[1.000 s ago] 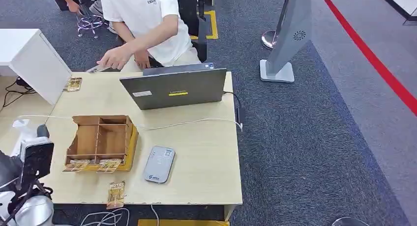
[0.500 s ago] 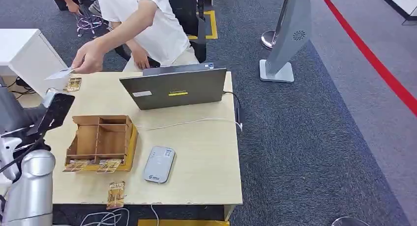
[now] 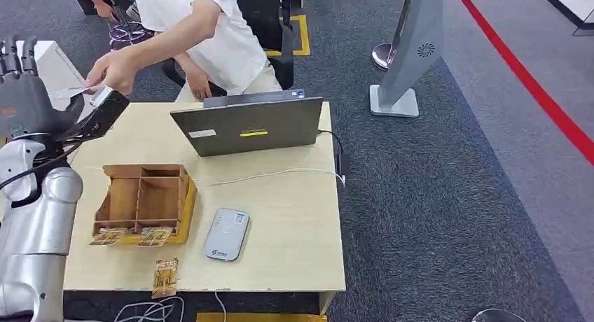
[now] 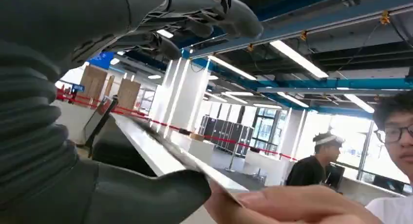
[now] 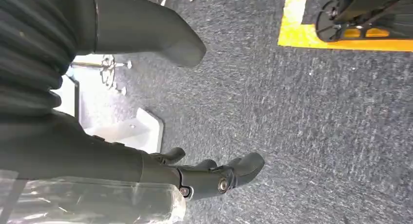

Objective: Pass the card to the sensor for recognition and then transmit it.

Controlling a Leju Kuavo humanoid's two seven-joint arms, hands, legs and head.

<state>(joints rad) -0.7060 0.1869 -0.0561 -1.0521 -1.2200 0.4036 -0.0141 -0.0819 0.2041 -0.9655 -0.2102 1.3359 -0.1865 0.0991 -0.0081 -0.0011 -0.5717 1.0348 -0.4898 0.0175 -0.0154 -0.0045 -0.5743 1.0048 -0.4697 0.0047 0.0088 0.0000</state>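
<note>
Left hand (image 3: 21, 91) is up in the air with its fingers spread apart, not clamped on anything. There's one white card (image 3: 70, 92) right at it, sitting in the gap between the thumb and the fingers. A person's hand (image 3: 112, 70) has it pinched from the far side. From the left wrist view the card's edge runs just above the thumb, with the fingers well above it. I can't tell if the thumb actually touches it.

Right hand (image 5: 160, 173) hangs over the grey carpet floor (image 5: 316, 136), fingers loose and apart, holding nothing.

Count of the stuff on the counter (image 3: 294, 217), all lower than the left hand and out to its right:
- one grey sensor (image 3: 227, 234), flat, with some small print at its near end that I can't read
- one wooden box (image 3: 143, 196) with open compartments, between the left hand and the sensor
- two patterned cards (image 3: 108, 236) in the box's near slots, side by side
- one more card (image 3: 166, 276) at the counter's near edge, reads "HOTEL"
- one laptop (image 3: 249, 126), lid up, with a yellow label and a white sticker on it, both too small to read
- one white cable (image 3: 280, 173) running across the counter between laptop and box
</note>
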